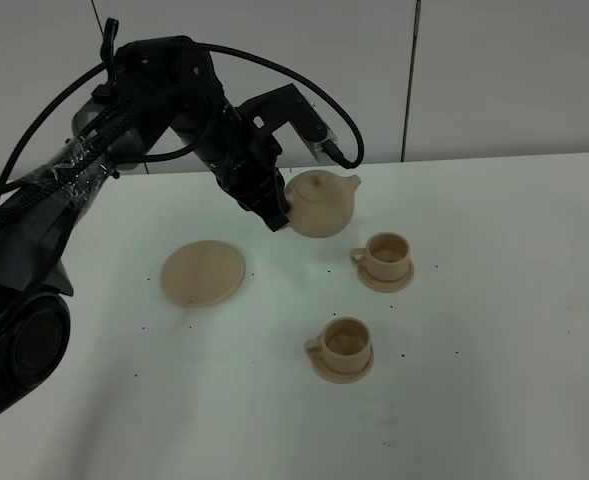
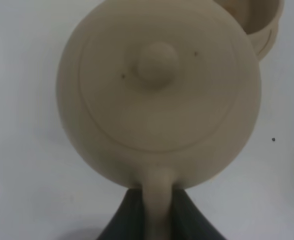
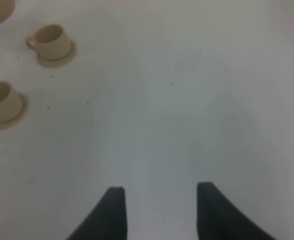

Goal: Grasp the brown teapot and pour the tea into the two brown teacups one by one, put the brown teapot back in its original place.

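Exterior high view is showing the left claw [image 1: 277, 212] clamping tight on the loop handle of the brown teapot [image 1: 322, 205]. The teapot is hanging in the air above the table [image 1: 494, 400], between the big saucer [image 1: 203, 272] and the far teacup [image 1: 386, 255]. Its spout is pointing toward the far teacup's side. The near teacup [image 1: 344, 342] is sitting closer to the camera. Both teacups are resting on their little saucers. The right claw [image 3: 159, 212] is hovering over the table with its two fingers apart.
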{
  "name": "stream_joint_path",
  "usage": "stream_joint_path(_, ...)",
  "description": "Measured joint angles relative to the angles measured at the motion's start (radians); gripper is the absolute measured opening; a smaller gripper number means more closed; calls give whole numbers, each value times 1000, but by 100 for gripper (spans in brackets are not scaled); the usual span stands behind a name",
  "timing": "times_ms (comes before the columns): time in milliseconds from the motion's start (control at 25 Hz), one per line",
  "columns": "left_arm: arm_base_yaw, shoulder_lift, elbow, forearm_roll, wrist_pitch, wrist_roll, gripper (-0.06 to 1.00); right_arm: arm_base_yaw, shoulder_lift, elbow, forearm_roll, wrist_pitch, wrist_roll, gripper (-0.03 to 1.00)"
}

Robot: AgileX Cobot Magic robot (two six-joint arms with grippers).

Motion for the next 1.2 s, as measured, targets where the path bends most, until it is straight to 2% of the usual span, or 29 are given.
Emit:
stream_joint_path(520, 0, 0, 0, 11, 35, -17, 17, 0, 0, 0, 0, 0, 0, 33)
stream_joint_path(1000, 0, 0, 0, 11, -52, -17, 17, 0, 0, 0, 0, 0, 1, 33)
stream_joint_path(1200, 0, 0, 0, -26, -70, -16, 17, 0, 0, 0, 0, 0, 1, 33)
